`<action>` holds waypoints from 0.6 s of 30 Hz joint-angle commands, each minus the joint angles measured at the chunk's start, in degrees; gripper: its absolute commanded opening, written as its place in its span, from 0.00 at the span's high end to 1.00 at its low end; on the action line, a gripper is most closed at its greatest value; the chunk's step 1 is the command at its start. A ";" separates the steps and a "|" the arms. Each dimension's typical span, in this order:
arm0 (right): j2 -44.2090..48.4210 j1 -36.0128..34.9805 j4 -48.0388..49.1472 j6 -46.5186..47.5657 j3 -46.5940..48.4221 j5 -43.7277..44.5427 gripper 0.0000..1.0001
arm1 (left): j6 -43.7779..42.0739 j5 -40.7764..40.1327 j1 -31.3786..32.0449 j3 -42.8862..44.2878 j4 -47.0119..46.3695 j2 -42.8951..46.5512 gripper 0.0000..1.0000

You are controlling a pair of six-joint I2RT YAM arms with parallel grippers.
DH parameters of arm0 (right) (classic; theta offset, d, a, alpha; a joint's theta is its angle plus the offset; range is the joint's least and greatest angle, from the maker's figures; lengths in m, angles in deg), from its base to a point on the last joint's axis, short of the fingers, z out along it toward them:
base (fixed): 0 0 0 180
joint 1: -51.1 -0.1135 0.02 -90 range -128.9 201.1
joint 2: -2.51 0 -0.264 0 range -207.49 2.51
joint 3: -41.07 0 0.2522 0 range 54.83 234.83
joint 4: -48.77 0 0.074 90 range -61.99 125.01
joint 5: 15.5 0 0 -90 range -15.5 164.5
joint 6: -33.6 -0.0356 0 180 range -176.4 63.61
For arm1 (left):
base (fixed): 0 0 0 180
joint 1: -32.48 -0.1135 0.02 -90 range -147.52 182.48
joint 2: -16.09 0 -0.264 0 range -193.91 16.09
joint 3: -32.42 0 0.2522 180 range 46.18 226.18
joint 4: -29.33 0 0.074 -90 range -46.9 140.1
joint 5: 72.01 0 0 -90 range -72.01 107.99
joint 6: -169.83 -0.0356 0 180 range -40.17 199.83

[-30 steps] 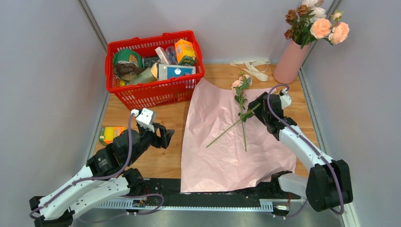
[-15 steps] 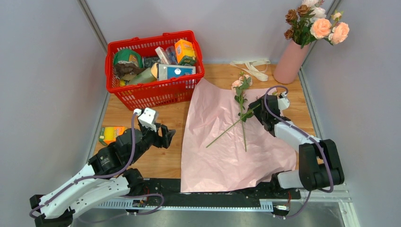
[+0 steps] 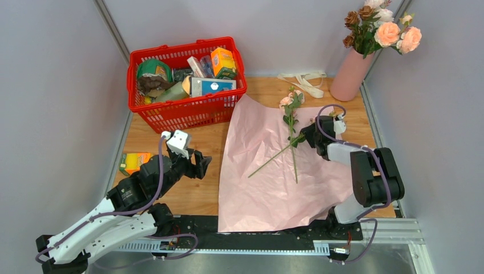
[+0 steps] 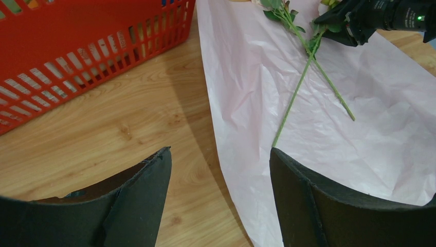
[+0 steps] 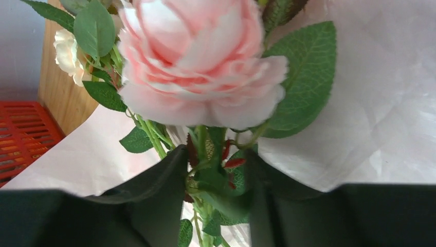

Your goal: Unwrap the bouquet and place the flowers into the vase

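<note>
two loose flowers [image 4: 310,47] lie crossed on one pink paper [image 3: 268,197] spread flat on the table [image 3: 200,197]. one has its long axis running far to near, with its bloom at the far edge of the paper. the other lies diagonally, cut end near-left, bloom end far-right at the right gripper [image 3: 303,137], whose fingers [image 5: 164,180] flank that stem just under the bloom; whether they pinch it cannot be told. the left gripper [image 4: 221,159] is spread wide, empty, over bare wood. one vase [image 3: 349,77] stands upright at the far right, holding several blooms. one ribbon [image 3: 305,80] and one basket [image 3: 188,111] are also on the table.
</note>
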 commanded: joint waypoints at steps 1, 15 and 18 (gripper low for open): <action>-1.36 0.34 5.58 -1.10 0.74 -0.95 0.61 | -0.72 -0.55 0.01 0.57 -0.22 -0.36 0.22; 15.59 0.25 1.37 5.14 0.56 2.31 0.84 | -0.72 -0.29 0.01 0.57 -0.22 -0.45 0.23; 19.01 0.25 -0.48 5.84 0.57 1.61 0.84 | -0.72 -0.38 0.01 0.65 -0.22 -0.28 0.23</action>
